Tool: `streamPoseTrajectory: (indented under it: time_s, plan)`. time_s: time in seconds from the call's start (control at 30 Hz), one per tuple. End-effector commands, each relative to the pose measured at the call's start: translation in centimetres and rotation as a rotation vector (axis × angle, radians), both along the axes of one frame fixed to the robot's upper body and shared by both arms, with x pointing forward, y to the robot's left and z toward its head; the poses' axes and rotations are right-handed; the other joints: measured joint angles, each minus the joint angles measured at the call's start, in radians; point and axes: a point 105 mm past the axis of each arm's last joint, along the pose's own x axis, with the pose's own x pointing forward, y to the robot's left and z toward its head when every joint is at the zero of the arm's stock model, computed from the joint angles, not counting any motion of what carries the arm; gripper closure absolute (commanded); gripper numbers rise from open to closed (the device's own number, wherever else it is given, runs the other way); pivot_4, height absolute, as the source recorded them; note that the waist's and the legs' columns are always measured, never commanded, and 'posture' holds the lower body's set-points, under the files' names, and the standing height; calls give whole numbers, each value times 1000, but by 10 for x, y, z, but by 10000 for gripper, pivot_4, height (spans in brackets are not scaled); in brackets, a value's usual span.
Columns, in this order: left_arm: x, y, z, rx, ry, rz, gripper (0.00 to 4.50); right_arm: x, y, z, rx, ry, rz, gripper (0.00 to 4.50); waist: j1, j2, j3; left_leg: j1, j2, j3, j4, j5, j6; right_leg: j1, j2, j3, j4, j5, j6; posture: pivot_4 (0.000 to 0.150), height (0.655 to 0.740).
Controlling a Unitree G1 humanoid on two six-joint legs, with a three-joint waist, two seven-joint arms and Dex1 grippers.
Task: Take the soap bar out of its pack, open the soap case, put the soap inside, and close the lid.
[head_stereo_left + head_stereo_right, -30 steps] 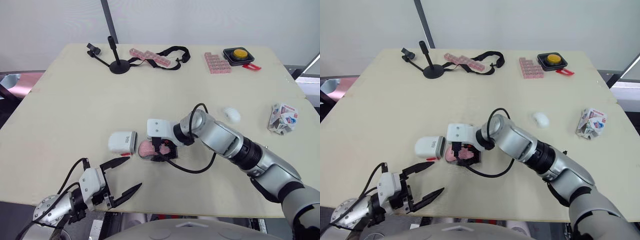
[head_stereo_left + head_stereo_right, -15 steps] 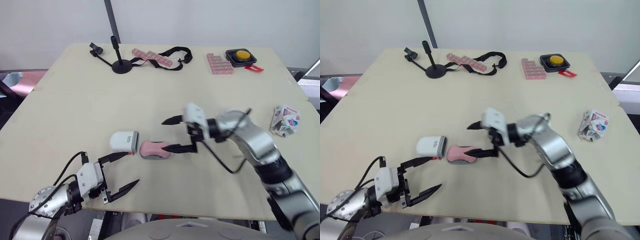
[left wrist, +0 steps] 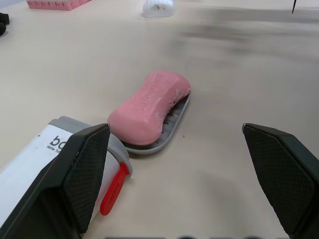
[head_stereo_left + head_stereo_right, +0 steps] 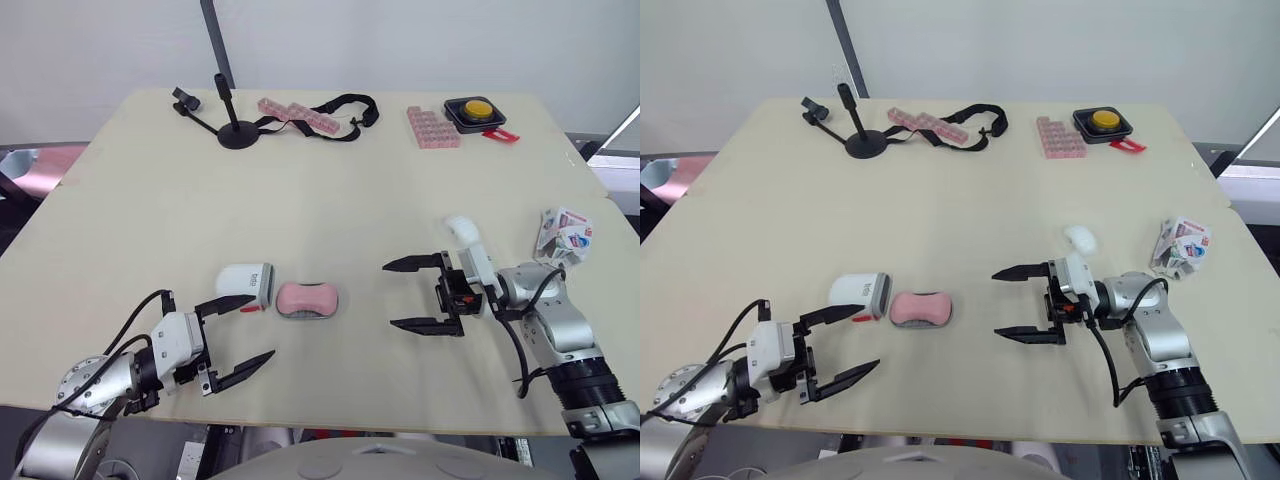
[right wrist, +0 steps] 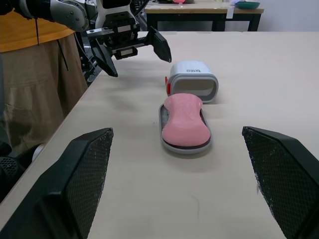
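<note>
Evidently, with pink soap [image 4: 306,297] on its tray [image 3: 174,121] and left hand [image 4: 264,326] and right hand [image 4: 389,295] both wide and empty, the white lid [image 4: 246,284] needed sliding on squarely.

Left arm [image 4: 100,380]: enters from the near left corner, forearm low and angled inward. The left gripper [image 4: 265,326] points toward the centre and holds nothing. Its two black fingers [image 4: 228,303] are spread wide, one above the other as seen from the head (the wrist view confirms the gap).

Right arm [image 4: 560,345]: enters from the near right, elbow bent, forearm turned inward. The right gripper [image 4: 389,296] faces the left one across the middle, well apart from it. Its fingers [image 4: 415,264] are likewise wide apart and empty. A black cable [image 4: 520,350] loops beneath the wrist.
</note>
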Motion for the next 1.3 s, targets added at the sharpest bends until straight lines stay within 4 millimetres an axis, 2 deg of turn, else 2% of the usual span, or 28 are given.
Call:
streamPoseTrajectory:
  time_s: [0.03,0.23,0.4,0.47,0.77,0.93,1.13,1.3]
  plan:
    - [3,16,8,10,-48,82,0,-1,-2,1,-2,-38,-9,709,1,0,0,0,0,0,0,-1,2,0,0,0,0,0,0,1500,7395]
    - [9,61,14,100,-67,185,0,-7,-7,-6,-45,-16,3,709,3,0,0,0,0,-1,0,-2,4,1,0,-1,-1,0,0,1500,7395]
    - [35,76,20,163,-83,143,0,-10,-7,-7,-68,-8,35,709,10,0,0,1,0,-1,1,-3,6,2,-1,-2,-1,0,0,1500,7395]
    - [44,77,18,181,-36,93,0,-9,-6,-5,-68,-11,37,709,8,-1,0,0,0,-1,2,-3,6,1,0,-2,0,0,0,1500,7395]
    - [69,65,18,330,111,-197,0,-6,-4,-3,-79,-30,13,709,11,-1,-1,-2,0,-1,2,-2,6,-1,-1,-1,3,-1,-2,1500,7395]
    - [87,54,20,408,101,-286,0,-6,-5,-3,-73,-28,-10,709,15,-1,-1,-2,-1,-1,3,-2,6,-2,-1,-1,4,-1,-3,1500,7395]
    - [94,40,13,456,114,-388,0,-4,-2,1,-25,9,-50,709,17,-1,-1,-2,-1,-1,3,-1,4,-2,-1,-2,6,-2,-3,1500,7395]
    - [102,30,10,450,125,-416,0,-5,-2,0,-49,-4,-50,709,25,-1,-1,-3,0,-1,4,-1,4,-2,-1,-3,7,-2,-3,1500,7395]
